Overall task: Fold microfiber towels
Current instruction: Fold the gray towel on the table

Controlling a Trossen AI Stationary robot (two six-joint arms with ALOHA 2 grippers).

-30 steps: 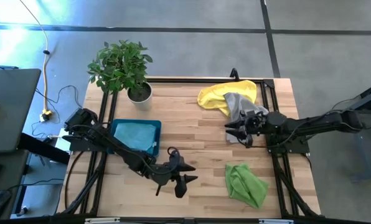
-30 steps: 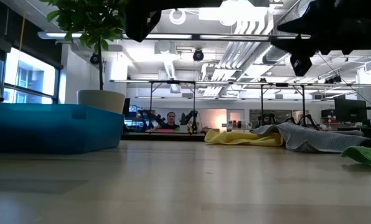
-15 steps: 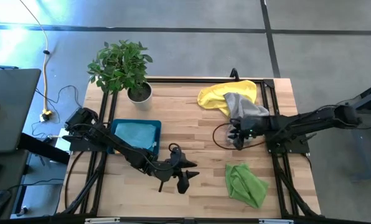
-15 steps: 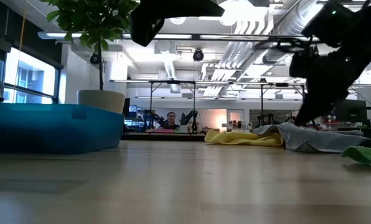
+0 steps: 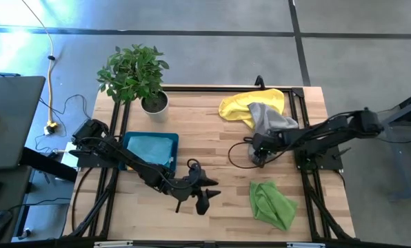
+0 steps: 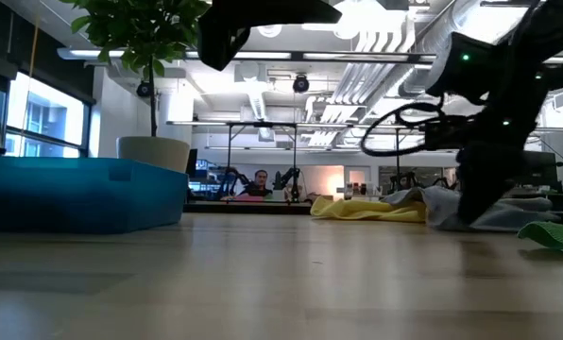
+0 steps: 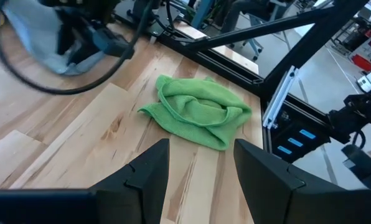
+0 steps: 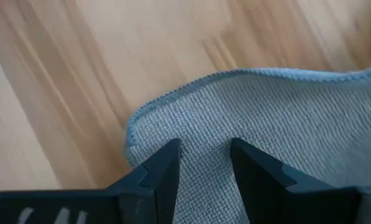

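A grey towel (image 5: 269, 118) lies crumpled at the far right, partly on a yellow towel (image 5: 240, 105). My right gripper (image 8: 204, 165) points steeply down, open, with its fingers either side of the grey towel's corner (image 8: 142, 127); the low view shows this gripper (image 6: 470, 203) down at the cloth. A lime green towel (image 5: 271, 204) lies bunched near the front right edge. My left gripper (image 7: 201, 168) hovers open above the table's near middle, facing the green towel (image 7: 198, 112). A light blue towel (image 5: 150, 147) lies in the teal tray (image 5: 126, 160). My right gripper comes at the grey towel's near-left corner (image 8: 173, 124) from above, slanting down, one finger (image 8: 160, 177) on each side of a stretch of cloth that lies on the table. I cannot tell whether the tips touch the cloth.
A potted plant (image 5: 138, 72) stands at the far left, behind the tray (image 6: 74, 194). A loop of the right arm's cable (image 5: 238, 153) hangs beside my right gripper. Bare wood (image 5: 205, 138) lies across the table's middle.
My right gripper has tipped from nearly level to pointing steeply down. It has sunk toward the table and come a little toward the near edge, down at the grey towel's near-left corner. Its fingers have stayed open. The towels have not moved.
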